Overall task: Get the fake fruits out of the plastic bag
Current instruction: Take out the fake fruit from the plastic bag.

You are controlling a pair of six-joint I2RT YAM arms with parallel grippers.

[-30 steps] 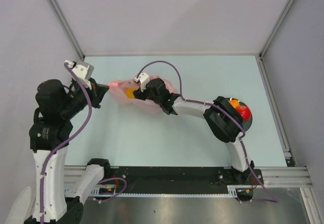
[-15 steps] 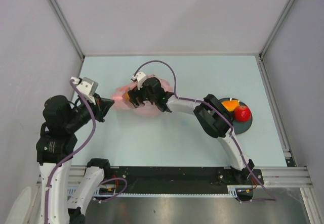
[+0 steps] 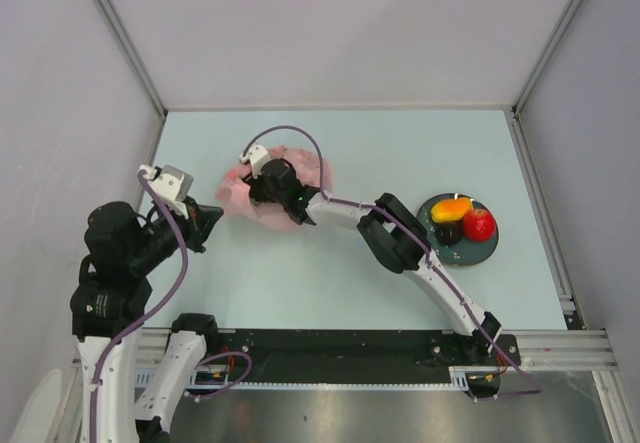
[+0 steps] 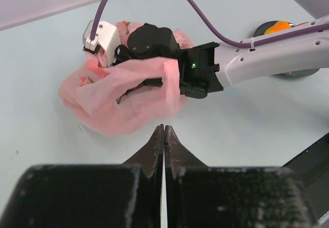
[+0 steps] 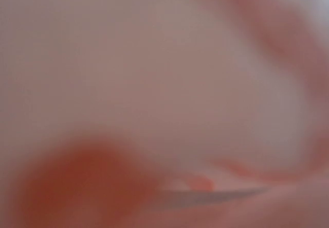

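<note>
**Right arm deeper in the bag, left arm drawn back**

Since a second ago the right arm has stretched further left and pushed its wrist deeper into the bag [image 4: 118, 112]; the bag has slid left with it, and the left arm has pulled back toward the near edge. The bag lies crumpled on the table [image 3: 400, 143], left of centre, its pink film draped over the right gripper [image 3: 255, 191]; whether those jaws are open or closed, or hold anything, cannot be told, for the right wrist view is only a pink blur with an orange-red smear low on the left. The left gripper [image 4: 164, 133] is closed tight, its fingers pressed together with nothing between them; its tips hang high above the table, clear of the bag. Well to the right, a dark plate [image 3: 470, 256] carries an orange fruit [image 3: 452, 208], an apple [image 3: 480, 225] and a dark fruit [image 3: 449, 233], all close together; the right arm, which covered much of the plate a second ago, now leaves it in plain view.
</note>
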